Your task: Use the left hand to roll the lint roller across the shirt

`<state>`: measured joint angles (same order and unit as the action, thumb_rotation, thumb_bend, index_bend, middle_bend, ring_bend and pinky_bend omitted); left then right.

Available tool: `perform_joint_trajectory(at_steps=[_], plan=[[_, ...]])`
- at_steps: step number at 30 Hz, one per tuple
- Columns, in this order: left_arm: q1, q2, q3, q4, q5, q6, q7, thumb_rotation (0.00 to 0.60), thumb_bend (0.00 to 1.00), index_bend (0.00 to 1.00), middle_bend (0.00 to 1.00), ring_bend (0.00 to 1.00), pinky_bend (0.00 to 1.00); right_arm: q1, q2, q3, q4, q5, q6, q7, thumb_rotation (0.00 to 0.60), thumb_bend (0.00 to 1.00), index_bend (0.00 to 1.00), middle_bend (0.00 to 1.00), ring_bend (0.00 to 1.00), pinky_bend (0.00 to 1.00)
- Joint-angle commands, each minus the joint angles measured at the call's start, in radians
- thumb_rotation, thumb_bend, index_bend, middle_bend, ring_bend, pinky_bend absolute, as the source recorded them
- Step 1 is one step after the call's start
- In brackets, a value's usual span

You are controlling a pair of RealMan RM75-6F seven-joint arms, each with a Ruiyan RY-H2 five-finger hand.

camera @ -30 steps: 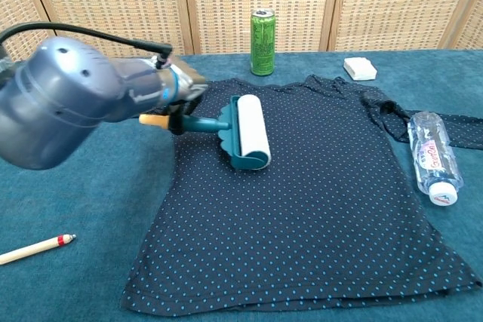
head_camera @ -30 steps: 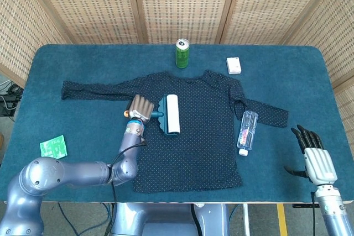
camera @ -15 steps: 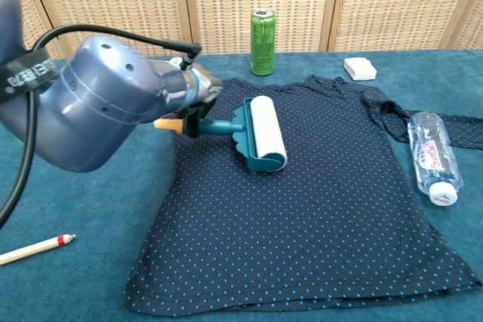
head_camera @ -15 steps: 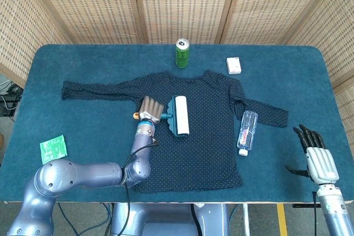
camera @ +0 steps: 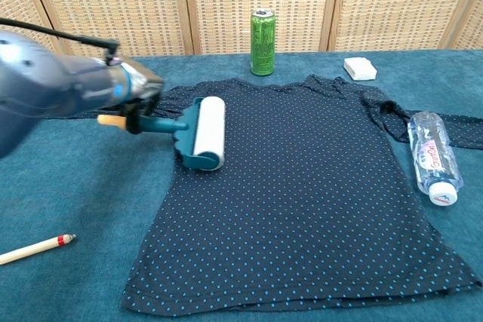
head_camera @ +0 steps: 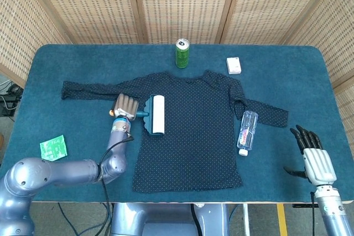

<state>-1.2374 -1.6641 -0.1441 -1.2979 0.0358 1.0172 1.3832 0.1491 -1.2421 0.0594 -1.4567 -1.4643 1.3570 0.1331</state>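
Observation:
A dark navy dotted shirt [head_camera: 193,125] [camera: 302,194] lies flat in the middle of the blue table. My left hand [head_camera: 125,107] [camera: 136,99] grips the teal handle of the lint roller [head_camera: 154,115] [camera: 202,133]. The roller's white drum rests on the shirt's left edge, near the sleeve. My right hand [head_camera: 310,150] hovers at the table's near right corner, fingers spread, holding nothing; the chest view does not show it.
A green can [head_camera: 182,53] [camera: 263,32] stands behind the shirt's collar. A white box [head_camera: 233,65] [camera: 360,69] lies at the back right. A water bottle [head_camera: 247,131] [camera: 432,155] rests on the right sleeve. A green packet [head_camera: 53,147] and a wooden stick [camera: 34,249] lie near left.
My left hand first rolled the lint roller rightward toward the shirt's middle, then pulled it back left to the shirt's left edge. The right hand has barely moved.

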Motion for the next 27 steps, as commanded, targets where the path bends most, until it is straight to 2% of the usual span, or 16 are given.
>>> perform_joint_trajectory(at_steps=[1,8,10,11,12,13,15,18,21,23,27], plan=[[0.074,0.088,0.050,-0.079,0.065,0.007,-0.076,0.600,0.62,0.90,0.79,0.66,0.60,-0.003,-0.002,-0.007,-0.011,-0.017,0.014,-0.017,0.600,0.02,0.00,0.00,0.00,0.00],[0.136,0.177,0.087,-0.161,0.166,0.004,-0.170,0.600,0.61,0.87,0.79,0.66,0.60,-0.006,-0.006,-0.015,-0.026,-0.033,0.025,-0.048,0.600,0.02,0.00,0.00,0.00,0.00],[0.149,0.189,0.093,-0.168,0.195,0.009,-0.195,0.600,0.58,0.76,0.71,0.63,0.56,-0.007,-0.007,-0.016,-0.029,-0.036,0.028,-0.053,0.600,0.02,0.00,0.00,0.00,0.00],[0.157,0.195,0.099,-0.172,0.211,0.011,-0.206,0.600,0.54,0.66,0.63,0.59,0.52,-0.007,-0.007,-0.017,-0.031,-0.038,0.030,-0.056,0.600,0.02,0.00,0.00,0.00,0.00],[0.163,0.201,0.106,-0.175,0.224,0.012,-0.214,0.600,0.50,0.55,0.53,0.52,0.48,-0.007,-0.008,-0.018,-0.032,-0.040,0.032,-0.060,0.600,0.02,0.00,0.00,0.00,0.00],[0.168,0.207,0.111,-0.179,0.234,0.011,-0.221,0.600,0.46,0.49,0.47,0.47,0.44,-0.008,-0.008,-0.019,-0.033,-0.043,0.034,-0.062,0.600,0.02,0.00,0.00,0.00,0.00],[0.176,0.215,0.117,-0.184,0.244,0.010,-0.233,0.600,0.40,0.31,0.31,0.31,0.34,-0.009,-0.009,-0.021,-0.036,-0.048,0.039,-0.067,0.600,0.02,0.00,0.00,0.00,0.00],[0.195,0.236,0.120,-0.202,0.252,-0.004,-0.272,0.600,0.33,0.15,0.15,0.12,0.22,-0.013,-0.008,-0.023,-0.042,-0.058,0.053,-0.075,0.600,0.02,0.00,0.00,0.00,0.00],[0.212,0.254,0.119,-0.218,0.281,-0.013,-0.315,0.600,0.29,0.07,0.05,0.02,0.15,-0.015,-0.008,-0.023,-0.043,-0.059,0.056,-0.076,0.600,0.02,0.00,0.00,0.00,0.00],[0.233,0.270,0.112,-0.233,0.311,-0.017,-0.369,0.600,0.29,0.06,0.01,0.00,0.09,-0.015,-0.007,-0.023,-0.042,-0.057,0.055,-0.075,0.600,0.02,0.00,0.00,0.00,0.00],[0.298,0.295,0.090,-0.262,0.425,-0.007,-0.529,0.600,0.28,0.04,0.00,0.00,0.03,-0.015,-0.007,-0.021,-0.040,-0.056,0.056,-0.073,0.600,0.02,0.00,0.00,0.00,0.00]])
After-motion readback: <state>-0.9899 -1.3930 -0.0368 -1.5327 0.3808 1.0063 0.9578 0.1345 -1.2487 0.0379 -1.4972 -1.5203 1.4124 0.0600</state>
